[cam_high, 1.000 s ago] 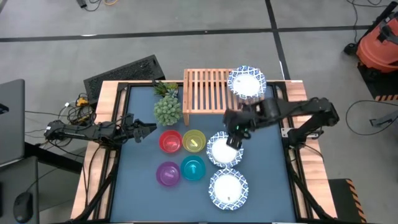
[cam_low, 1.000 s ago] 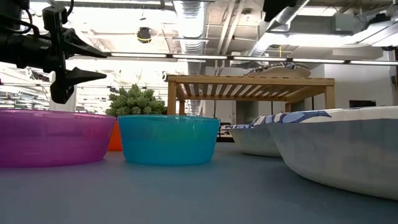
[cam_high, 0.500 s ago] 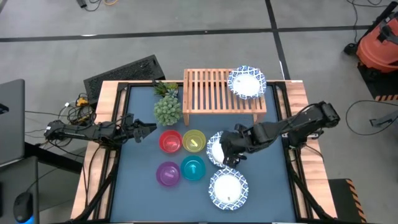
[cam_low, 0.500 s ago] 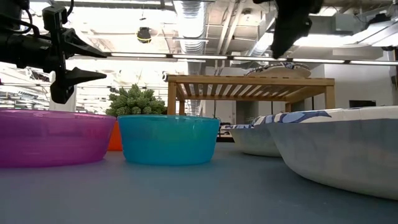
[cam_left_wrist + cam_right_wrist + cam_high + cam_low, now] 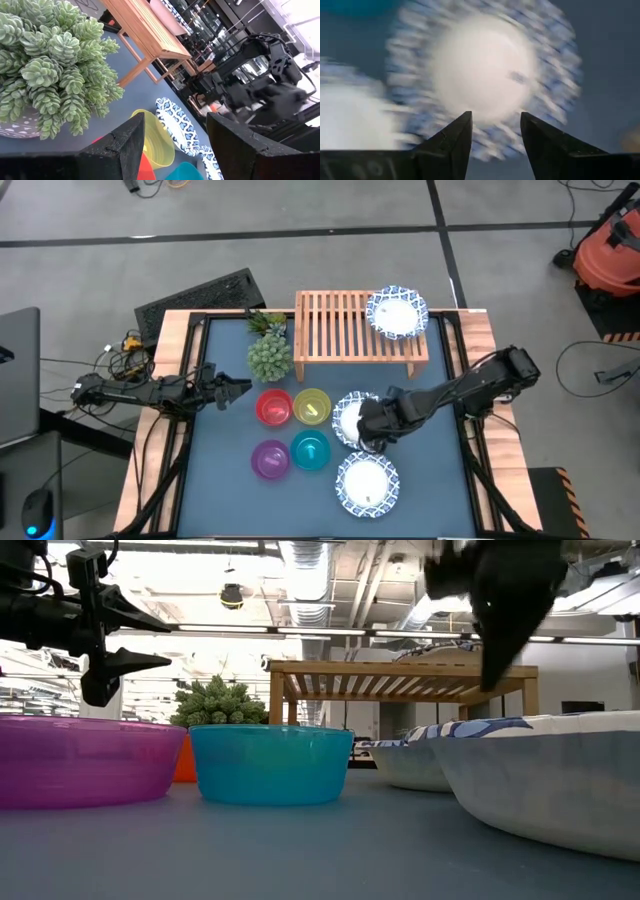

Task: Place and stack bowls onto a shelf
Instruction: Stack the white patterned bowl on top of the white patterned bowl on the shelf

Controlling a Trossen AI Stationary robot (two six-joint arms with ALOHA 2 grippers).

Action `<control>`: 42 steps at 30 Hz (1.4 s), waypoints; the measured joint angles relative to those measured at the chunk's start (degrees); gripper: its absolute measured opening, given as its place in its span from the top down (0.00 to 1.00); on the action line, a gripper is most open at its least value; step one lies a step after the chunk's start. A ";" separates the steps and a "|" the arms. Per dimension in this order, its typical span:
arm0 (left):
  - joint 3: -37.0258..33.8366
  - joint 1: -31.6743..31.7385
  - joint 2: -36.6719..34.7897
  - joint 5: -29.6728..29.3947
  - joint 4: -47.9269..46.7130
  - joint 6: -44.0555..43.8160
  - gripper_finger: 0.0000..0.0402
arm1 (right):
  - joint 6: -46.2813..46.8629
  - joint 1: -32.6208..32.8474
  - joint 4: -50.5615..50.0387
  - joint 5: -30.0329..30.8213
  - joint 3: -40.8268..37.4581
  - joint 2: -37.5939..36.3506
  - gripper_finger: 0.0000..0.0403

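Observation:
A white bowl with a blue rim [image 5: 396,312] sits on the right end of the light-wood shelf [image 5: 340,330]. Another white bowl [image 5: 348,418] rests on the table's middle right, and a third [image 5: 367,484] near the front edge. My right gripper [image 5: 370,442] is open just above the middle white bowl [image 5: 485,75], clear of it, and shows as a dark blur in the low view [image 5: 500,610]. Red [image 5: 274,407], yellow [image 5: 312,406], purple [image 5: 270,458] and teal [image 5: 310,450] bowls stand in a square. My left gripper [image 5: 240,388] waits open at the table's left.
A green spiky plant [image 5: 268,352] stands left of the shelf, just ahead of my left gripper [image 5: 175,145]. The wooden table frame [image 5: 478,430] runs along the table's sides. An orange vacuum [image 5: 610,250] stands on the floor beyond the table's right.
My right gripper has gone from just in front of the shelf toward the table's near edge and down, ending over the middle white bowl. The bowls have stayed where they were.

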 joint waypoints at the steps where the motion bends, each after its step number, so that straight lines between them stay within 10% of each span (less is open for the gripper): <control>1: 0.00 0.01 0.00 0.28 -0.02 0.02 0.51 | 3.95 -0.02 -2.65 0.39 -0.01 0.42 0.53; 18: 0.00 -0.01 1.54 0.37 -0.16 0.26 0.51 | 48.78 5.83 -2.16 1.01 -4.72 -0.09 0.53; 42: 0.02 -0.01 1.52 0.34 -0.06 0.61 0.51 | 61.43 6.19 12.91 0.43 -15.04 -0.14 0.53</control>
